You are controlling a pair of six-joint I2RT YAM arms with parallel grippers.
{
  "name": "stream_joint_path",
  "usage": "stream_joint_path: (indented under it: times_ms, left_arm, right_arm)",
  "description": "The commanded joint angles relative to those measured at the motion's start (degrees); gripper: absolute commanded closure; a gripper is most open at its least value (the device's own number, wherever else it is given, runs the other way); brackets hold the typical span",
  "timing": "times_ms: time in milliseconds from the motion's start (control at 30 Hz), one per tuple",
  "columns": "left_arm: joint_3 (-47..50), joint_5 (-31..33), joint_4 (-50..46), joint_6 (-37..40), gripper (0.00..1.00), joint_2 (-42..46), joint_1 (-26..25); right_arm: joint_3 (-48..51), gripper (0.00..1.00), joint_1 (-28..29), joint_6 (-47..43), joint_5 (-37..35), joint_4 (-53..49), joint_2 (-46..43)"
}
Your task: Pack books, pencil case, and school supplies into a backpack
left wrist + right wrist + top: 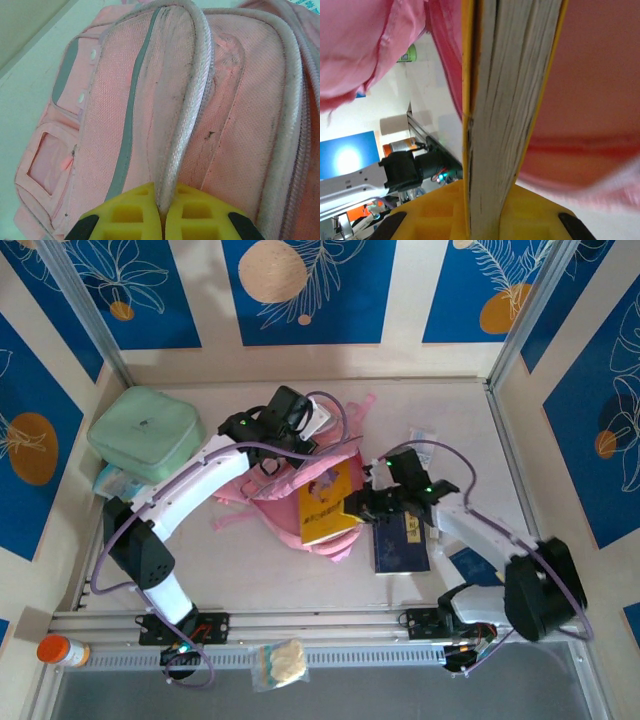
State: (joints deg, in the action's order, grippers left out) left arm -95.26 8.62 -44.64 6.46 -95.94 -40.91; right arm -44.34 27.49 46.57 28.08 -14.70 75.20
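From my seat, the left gripper (162,212) has its yellow fingers pressed together on the piped rim of the pink backpack (240,125), which lies mid-frame in the top view. The right gripper (487,222) is pinching the yellow paperback (505,100) by its edge, with pink fabric on both sides of it. A navy-blue book (400,545) lies on the table (250,580) just right of the bag; the mint-green zip case (145,432) sits upper left
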Motion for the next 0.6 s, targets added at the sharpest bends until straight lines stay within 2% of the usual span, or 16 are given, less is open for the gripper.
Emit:
stream_joint_path:
  times_ms: [0, 200, 333, 433, 567]
  left_arm:
    - [-3.2, -1.1, 3.4, -0.4, 1.0, 4.6, 0.4]
    - [-2.8, -2.6, 4.0, -2.1, 1.0, 4.7, 0.4]
    - [-2.0, -3.2, 5.1, -2.4, 1.0, 4.9, 0.5]
    - [-1.4, -3.0, 5.6, -2.2, 1.0, 5.1, 0.6]
    - [-0.2, -2.6, 5.8, -1.9, 1.0, 5.7, 1.0]
  right_arm:
    - [-4.4, 1.0, 1.7, 1.3, -0.7, 16.7, 6.0]
    - [-8.5, 0.95, 1.8, 2.3, -1.8, 25.9, 19.0]
    - [-14.2, 0.88, 2.0, 0.2, -3.6, 23.9, 25.8]
    - [-16.7, 0.7, 2.2, -2.7, -7.5, 17.9, 27.9]
    - [-15.2, 0.53, 2.9, -4.6, -12.1, 9.8, 23.3]
